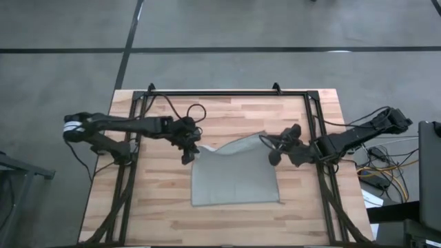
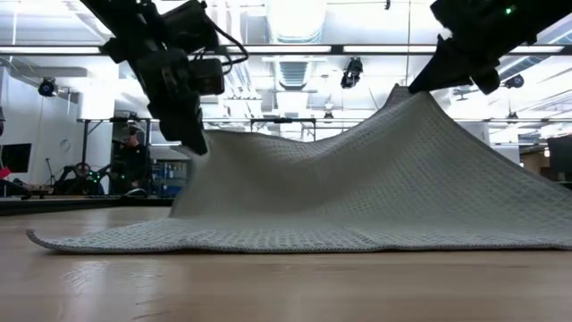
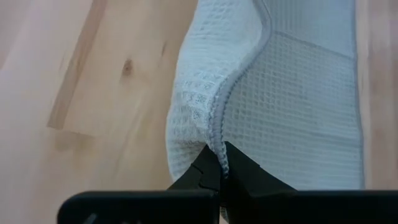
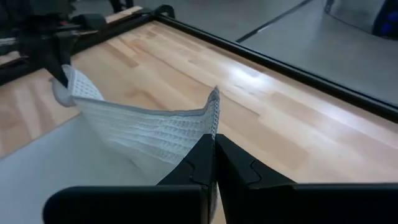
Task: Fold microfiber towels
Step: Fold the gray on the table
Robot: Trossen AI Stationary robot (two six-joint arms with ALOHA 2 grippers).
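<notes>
Two grippers each pinch a far corner of one grey-blue microfiber towel (image 1: 234, 180), lifting that edge clear of the wooden table (image 1: 158, 213) while the near edge still lies flat on the boards.

On the left, the left gripper (image 1: 189, 156) has its jaws pressed together on the towel's far left corner; in the left wrist view the hemmed edge runs straight into the closed fingertips (image 3: 202, 171), and the waffle-textured cloth hangs away beyond them toward the table. In the low view this corner sits just below the jaws, with the cloth dropping steeply from there.

Between the two sets of jaws the raised edge sags in a shallow curve, lowest near the middle.

On the right, the right gripper (image 1: 275, 157) likewise has its jaws clamped shut on the far right corner; the right wrist view shows the cloth's tip standing up just above the closed fingertips (image 4: 202, 163). In the low view this corner seems the higher of the two, forming a peak from which the towel slopes down to the table on both sides.
</notes>
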